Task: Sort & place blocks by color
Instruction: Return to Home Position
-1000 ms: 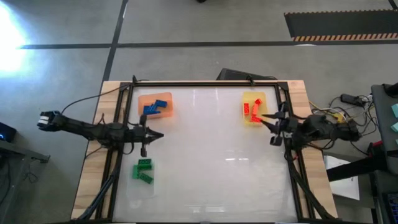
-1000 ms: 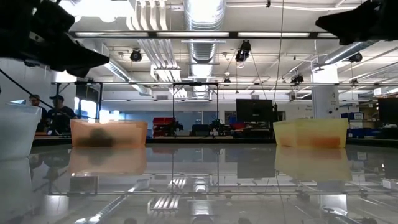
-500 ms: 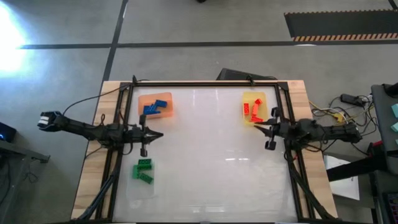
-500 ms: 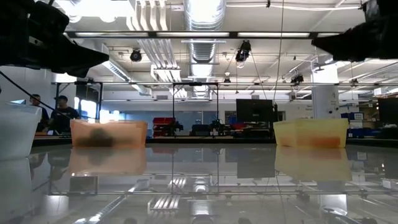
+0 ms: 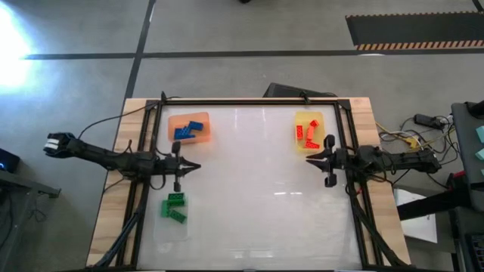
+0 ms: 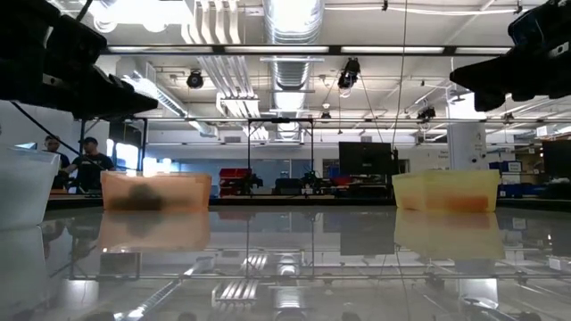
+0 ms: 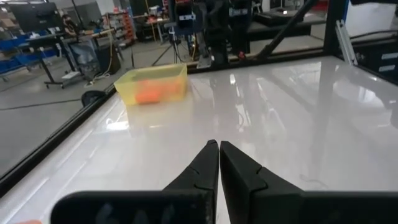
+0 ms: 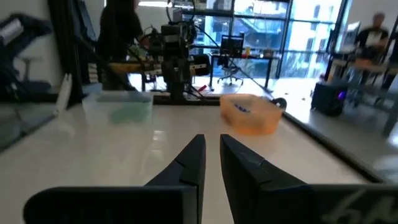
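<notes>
Blue blocks lie in the orange tray at the far left. Red-orange blocks lie in the yellow tray at the far right, also in the left wrist view. Green blocks lie in the clear tray at the near left. My left gripper hovers shut and empty between the orange and clear trays. My right gripper hovers just on the near side of the yellow tray, its fingers drawn together with nothing between them.
The white tabletop spreads bare between the two grippers. A black frame runs around the table. Cables and gear lie off the right edge. People stand in the room behind the table.
My right gripper has drawn back from the yellow tray toward the table's near edge, sunk a little and rolled, and its fingers have closed together with nothing in them. My left gripper has sunk slightly in place. The blocks have stayed in their trays.
</notes>
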Robot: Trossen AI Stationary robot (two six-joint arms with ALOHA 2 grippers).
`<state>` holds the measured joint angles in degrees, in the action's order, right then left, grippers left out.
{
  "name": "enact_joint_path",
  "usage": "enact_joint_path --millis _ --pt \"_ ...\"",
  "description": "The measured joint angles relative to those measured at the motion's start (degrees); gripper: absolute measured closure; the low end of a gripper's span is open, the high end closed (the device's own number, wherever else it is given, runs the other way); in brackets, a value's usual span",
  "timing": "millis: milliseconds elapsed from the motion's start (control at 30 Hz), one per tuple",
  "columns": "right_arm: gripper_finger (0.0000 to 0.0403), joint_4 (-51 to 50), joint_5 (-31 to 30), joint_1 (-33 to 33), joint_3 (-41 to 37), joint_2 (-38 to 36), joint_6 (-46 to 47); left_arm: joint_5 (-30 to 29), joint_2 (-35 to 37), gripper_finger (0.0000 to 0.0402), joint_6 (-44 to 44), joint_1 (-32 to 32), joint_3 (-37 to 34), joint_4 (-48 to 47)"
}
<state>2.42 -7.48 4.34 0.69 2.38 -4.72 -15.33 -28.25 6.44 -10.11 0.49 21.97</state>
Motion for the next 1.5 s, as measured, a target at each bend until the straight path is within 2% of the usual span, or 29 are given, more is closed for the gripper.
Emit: enact_joint_path --millis 167,1033,1500 --pt "0.0364 0.0 0.0 0.0 0.0 0.1 5.6 0.0 -2.3 0.0402 0.0 0.0 0.0 0.0" --pt "0.0364 -0.2 0.0 0.0 -0.1 0.1 5.6 0.0 -18.2 0.0402 -0.4 0.0 0.0 0.5" --pt "0.0364 -0.2 0.0 0.0 -0.1 0.1 5.6 0.0 -19.7 0.0402 -0.1 0.0 -0.1 0.4"
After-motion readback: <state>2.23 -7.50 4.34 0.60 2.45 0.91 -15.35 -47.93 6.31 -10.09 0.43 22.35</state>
